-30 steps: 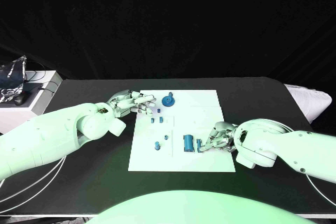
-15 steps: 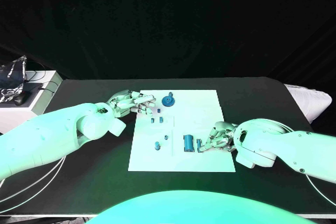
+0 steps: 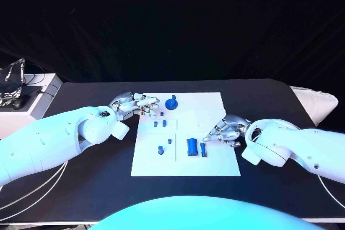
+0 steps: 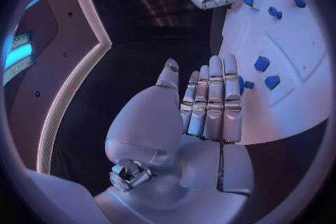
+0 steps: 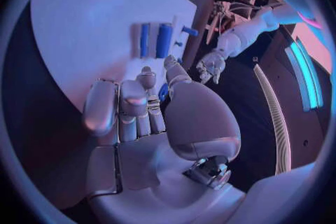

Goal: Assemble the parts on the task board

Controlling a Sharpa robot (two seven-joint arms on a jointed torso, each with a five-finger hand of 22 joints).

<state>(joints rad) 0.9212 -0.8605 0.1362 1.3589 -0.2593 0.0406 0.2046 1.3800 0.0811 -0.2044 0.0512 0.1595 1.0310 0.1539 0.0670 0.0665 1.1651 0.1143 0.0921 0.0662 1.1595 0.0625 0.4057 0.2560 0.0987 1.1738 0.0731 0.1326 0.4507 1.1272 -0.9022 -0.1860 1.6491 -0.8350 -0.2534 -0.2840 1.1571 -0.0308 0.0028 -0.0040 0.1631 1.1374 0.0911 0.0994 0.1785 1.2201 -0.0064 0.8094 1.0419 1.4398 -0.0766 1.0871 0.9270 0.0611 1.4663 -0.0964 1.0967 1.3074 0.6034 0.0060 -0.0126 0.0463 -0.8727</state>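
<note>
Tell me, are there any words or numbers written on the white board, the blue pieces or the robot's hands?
None can be read.
The task board looks plain white, with faint outlines but no letters.
The blue parts carry no marks that I can make out.
The left hand and right hand show bare silver, with no label.

No readable text, labels, brands or numbers on any surface.
</note>
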